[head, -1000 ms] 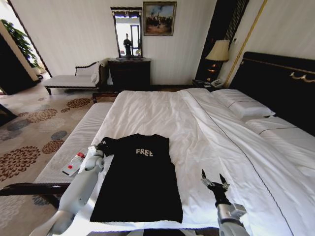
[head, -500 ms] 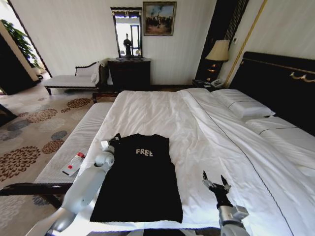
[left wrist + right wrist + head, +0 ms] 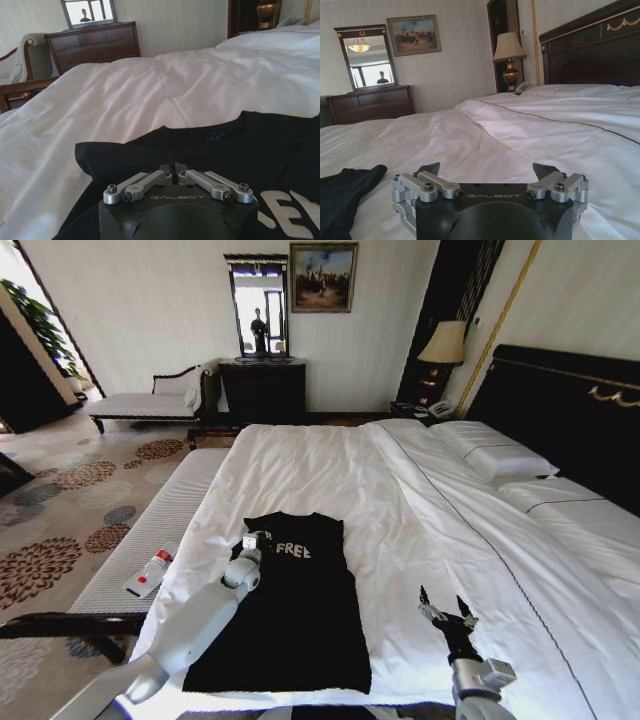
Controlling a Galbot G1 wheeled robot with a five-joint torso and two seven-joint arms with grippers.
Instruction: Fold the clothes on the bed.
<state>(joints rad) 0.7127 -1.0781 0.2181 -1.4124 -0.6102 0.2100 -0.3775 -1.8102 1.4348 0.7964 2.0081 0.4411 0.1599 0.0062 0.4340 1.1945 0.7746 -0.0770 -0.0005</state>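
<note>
The black T-shirt with white "FREE" lettering lies flat near the foot of the bed, collar toward the far side. My left gripper is over the shirt's left shoulder, beside the lettering. In the left wrist view this gripper is shut on a fold of the sleeve, which lies doubled over the shirt. My right gripper stands open above the white duvet to the right of the shirt. The right wrist view shows it holding nothing, with the shirt's edge off to one side.
A white-cushioned bench runs along the bed's left side, with a small red-and-white item on it. Pillows and the dark headboard are on the right. A dresser and lamp stand at the far wall.
My left gripper has moved right from the shirt's left edge onto the shirt, drawing the left sleeve inward over the chest. The right gripper has barely shifted.
</note>
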